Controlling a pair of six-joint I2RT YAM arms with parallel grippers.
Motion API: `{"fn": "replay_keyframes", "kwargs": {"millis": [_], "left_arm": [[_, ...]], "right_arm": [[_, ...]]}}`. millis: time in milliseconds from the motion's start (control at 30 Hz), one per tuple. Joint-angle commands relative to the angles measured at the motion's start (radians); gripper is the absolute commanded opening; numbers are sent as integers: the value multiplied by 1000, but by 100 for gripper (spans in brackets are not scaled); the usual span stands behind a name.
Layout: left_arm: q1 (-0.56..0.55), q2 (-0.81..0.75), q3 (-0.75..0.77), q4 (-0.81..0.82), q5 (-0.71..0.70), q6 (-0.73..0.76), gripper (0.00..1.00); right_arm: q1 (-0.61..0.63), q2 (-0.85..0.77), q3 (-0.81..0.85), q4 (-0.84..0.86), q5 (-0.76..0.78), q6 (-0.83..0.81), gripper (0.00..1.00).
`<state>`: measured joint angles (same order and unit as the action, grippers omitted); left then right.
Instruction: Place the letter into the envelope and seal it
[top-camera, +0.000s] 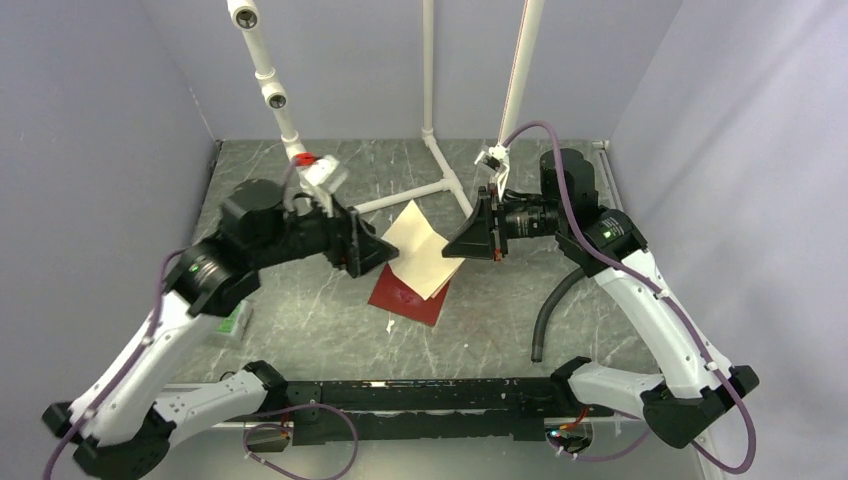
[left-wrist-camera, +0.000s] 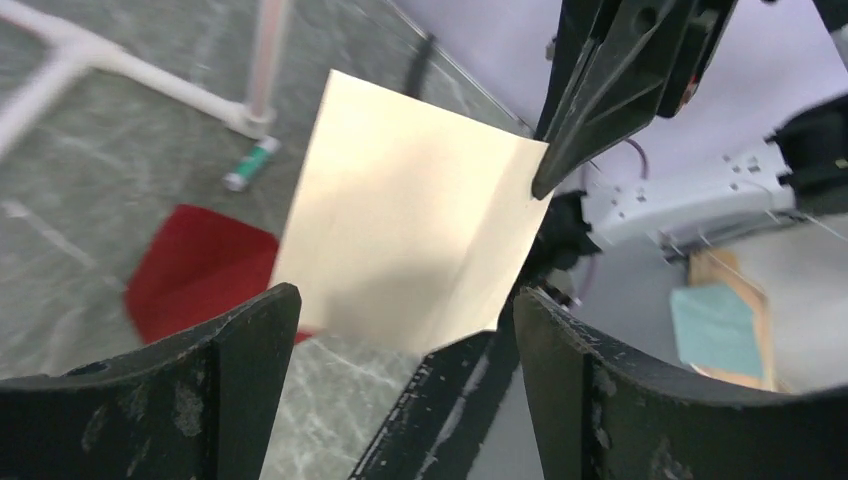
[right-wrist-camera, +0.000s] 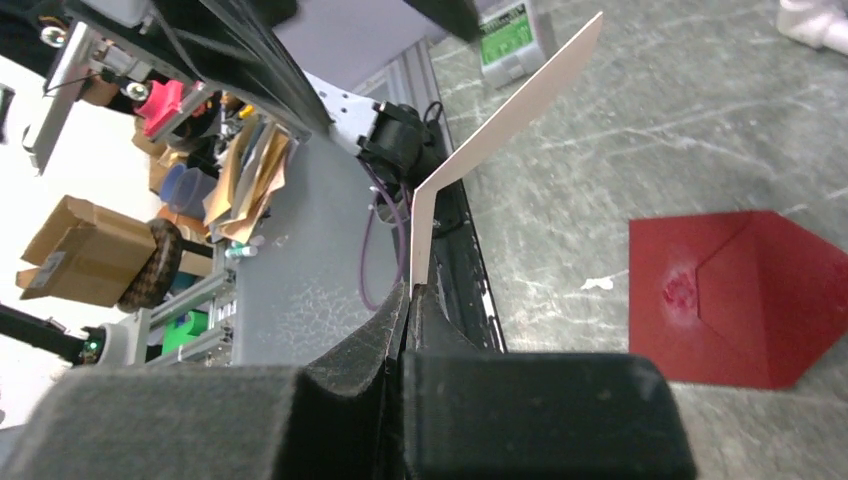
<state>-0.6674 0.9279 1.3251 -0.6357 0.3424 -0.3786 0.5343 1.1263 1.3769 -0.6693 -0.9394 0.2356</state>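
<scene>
The letter (top-camera: 420, 248), a pale peach sheet bent along a crease, hangs tilted above the table. My right gripper (top-camera: 450, 250) is shut on its right edge; the right wrist view shows the letter (right-wrist-camera: 500, 120) edge-on, rising from my right gripper (right-wrist-camera: 412, 290). My left gripper (top-camera: 385, 252) stands open at the sheet's left edge. In the left wrist view the letter (left-wrist-camera: 410, 240) spans the gap of my left gripper (left-wrist-camera: 400, 300), whose fingers do not pinch it. The dark red envelope (top-camera: 405, 298) lies flat on the table beneath the sheet, and shows as the envelope (right-wrist-camera: 740, 300) and the envelope (left-wrist-camera: 200, 270).
A white pipe frame (top-camera: 430, 150) stands at the back of the table. A black hose (top-camera: 550, 310) curves down at the right. A green-and-white packet (top-camera: 232, 322) lies by the left arm. A small green-and-white tube (left-wrist-camera: 250, 165) lies near the pipe foot.
</scene>
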Motion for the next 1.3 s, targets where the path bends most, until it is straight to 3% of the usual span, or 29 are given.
{"fn": "replay_keyframes", "kwargs": {"millis": [0, 133, 300, 533, 733, 833, 867, 967, 1067, 1167, 1267], "left_arm": [[-5, 88, -42, 145, 304, -31, 84], [-6, 92, -101, 302, 378, -65, 91], [-6, 123, -106, 368, 483, -71, 85], [-6, 128, -84, 326, 583, -11, 58], [-6, 167, -17, 175, 627, 101, 9], [-6, 175, 20, 104, 594, 140, 3], [-5, 174, 28, 107, 591, 142, 2], [-5, 160, 20, 163, 570, 94, 2], [-6, 141, -8, 261, 505, 3, 2], [-6, 125, -55, 395, 430, -125, 2], [-6, 123, -103, 535, 381, -253, 2]], "right_arm": [[13, -11, -13, 211, -112, 93, 0], [16, 2, -11, 242, -165, 116, 0], [18, 27, 22, 229, -179, 101, 0], [18, 66, 74, 165, -144, 63, 0], [18, 64, 82, 157, -142, 57, 0], [18, 56, 83, 139, -133, 48, 0], [18, 53, 82, 136, -129, 50, 3], [18, 29, 68, 146, -65, 73, 47], [18, -33, 14, 252, 119, 154, 76], [18, -145, -148, 461, 315, 325, 92], [19, -208, -286, 625, 440, 500, 96]]}}
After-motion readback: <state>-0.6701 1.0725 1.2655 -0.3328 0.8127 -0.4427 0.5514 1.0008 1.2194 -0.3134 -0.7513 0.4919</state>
